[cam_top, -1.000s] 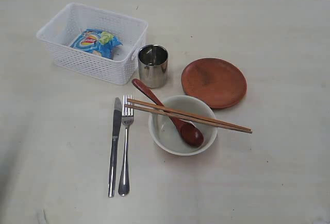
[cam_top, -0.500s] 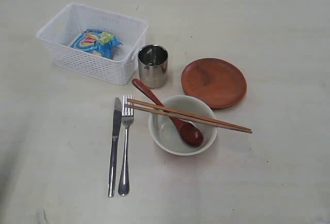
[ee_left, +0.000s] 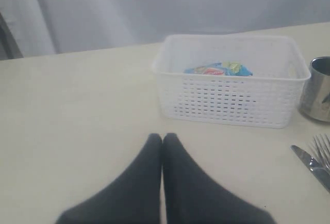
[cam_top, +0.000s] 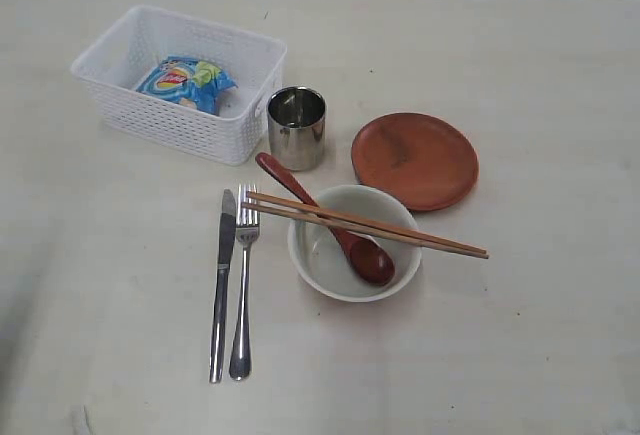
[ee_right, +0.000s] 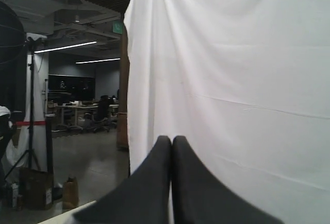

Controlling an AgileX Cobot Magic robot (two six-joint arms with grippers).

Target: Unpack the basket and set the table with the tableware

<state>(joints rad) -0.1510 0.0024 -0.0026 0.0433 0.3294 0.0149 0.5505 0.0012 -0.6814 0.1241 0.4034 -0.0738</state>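
No change that I can make out on the table [cam_top: 520, 355] over the last second: nothing laid out on it has shifted, turned or been lifted, and the wrist views offer no earlier picture to compare

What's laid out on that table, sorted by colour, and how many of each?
Steel (knife, fork, cup): 3
White (basket, bowl): 2
Reddish-brown (spoon, plate): 2
Wooden (chopsticks, one pair): 1
Blue (snack bag): 1
Total: 9
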